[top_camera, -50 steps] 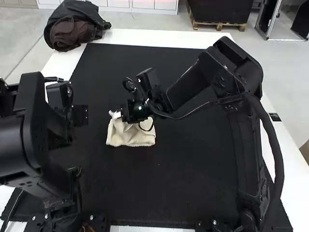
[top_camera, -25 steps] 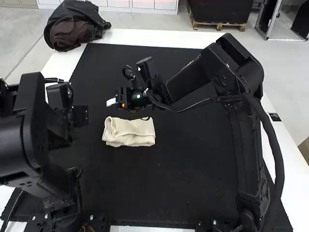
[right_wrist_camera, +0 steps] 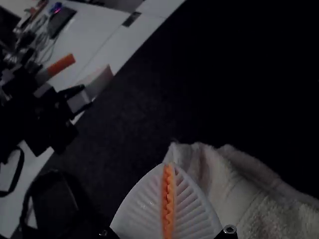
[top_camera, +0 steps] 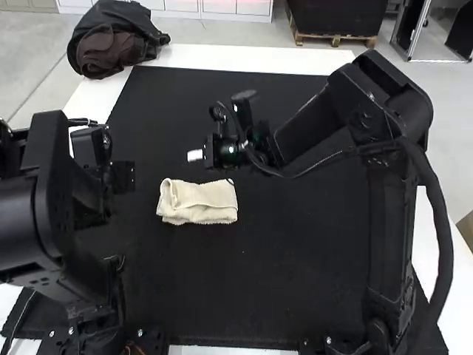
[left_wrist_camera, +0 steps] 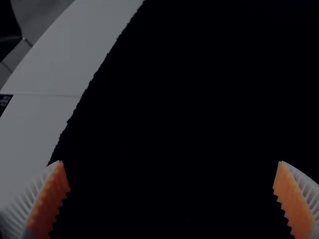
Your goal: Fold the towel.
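The black mat [top_camera: 295,259] was occupied by the towel [top_camera: 198,202], laid folded about midway between far and near edges, nearer the left edge. The left gripper [top_camera: 120,177] was opened wide, the right gripper [top_camera: 194,155] closed; both were unloaded.

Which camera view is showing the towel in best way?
The high view, because it shows nearly the whole folded towel on the black mat. The right wrist view shows part of it closer, cut by the picture's edge, beyond the right gripper.
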